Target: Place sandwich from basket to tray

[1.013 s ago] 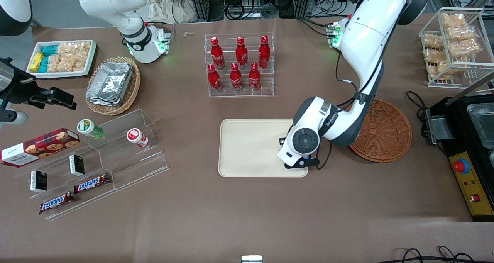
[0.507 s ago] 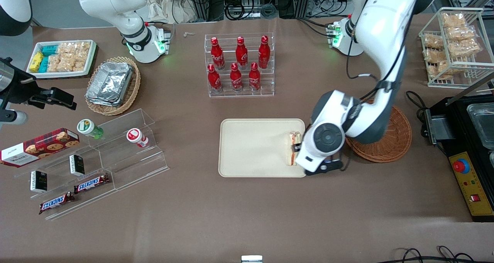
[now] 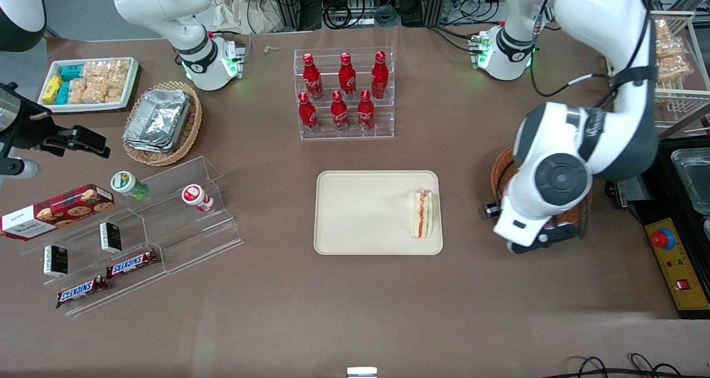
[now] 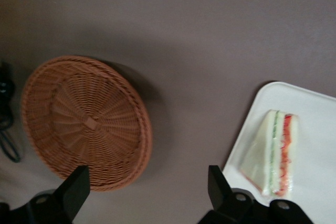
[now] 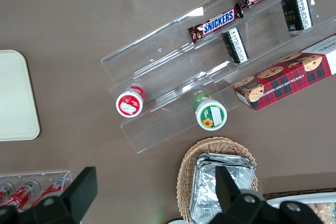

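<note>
The sandwich, a pale wedge with red and green stripes, lies on the cream tray near the tray's end closest to the basket. It also shows in the left wrist view, resting on the tray. The reddish-brown wicker basket holds nothing; in the front view the basket is mostly covered by the arm. My gripper hangs open and holds nothing. It is raised over the bare table between basket and tray, apart from the sandwich.
A clear rack of red bottles stands farther from the front camera than the tray. A black control box and a wire rack of snacks sit at the working arm's end. Clear shelves with snacks lie toward the parked arm's end.
The gripper let go of the sandwich on the tray, then rose and swung away toward the basket. The sandwich stays where it was set down.
</note>
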Action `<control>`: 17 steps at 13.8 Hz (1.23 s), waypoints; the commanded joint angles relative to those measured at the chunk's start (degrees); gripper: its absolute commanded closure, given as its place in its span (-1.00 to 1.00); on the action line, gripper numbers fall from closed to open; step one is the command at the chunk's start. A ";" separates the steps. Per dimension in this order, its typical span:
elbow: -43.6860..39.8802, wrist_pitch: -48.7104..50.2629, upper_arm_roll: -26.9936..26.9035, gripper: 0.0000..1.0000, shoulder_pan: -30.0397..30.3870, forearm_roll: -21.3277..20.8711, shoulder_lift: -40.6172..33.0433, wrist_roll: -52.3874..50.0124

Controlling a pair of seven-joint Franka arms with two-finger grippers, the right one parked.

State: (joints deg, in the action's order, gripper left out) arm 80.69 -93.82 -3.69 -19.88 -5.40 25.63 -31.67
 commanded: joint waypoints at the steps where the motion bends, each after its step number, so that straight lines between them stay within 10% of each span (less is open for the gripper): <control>1: 2.71 1.27 -3.07 -1.00 -0.25 -0.40 -4.00 6.69; 17: 4.04 4.61 -3.69 -1.00 11.00 0.57 -13.77 30.61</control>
State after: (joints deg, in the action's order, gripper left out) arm 86.09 -89.26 -7.55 -8.73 -5.15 11.68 -1.60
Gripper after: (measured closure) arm 0.000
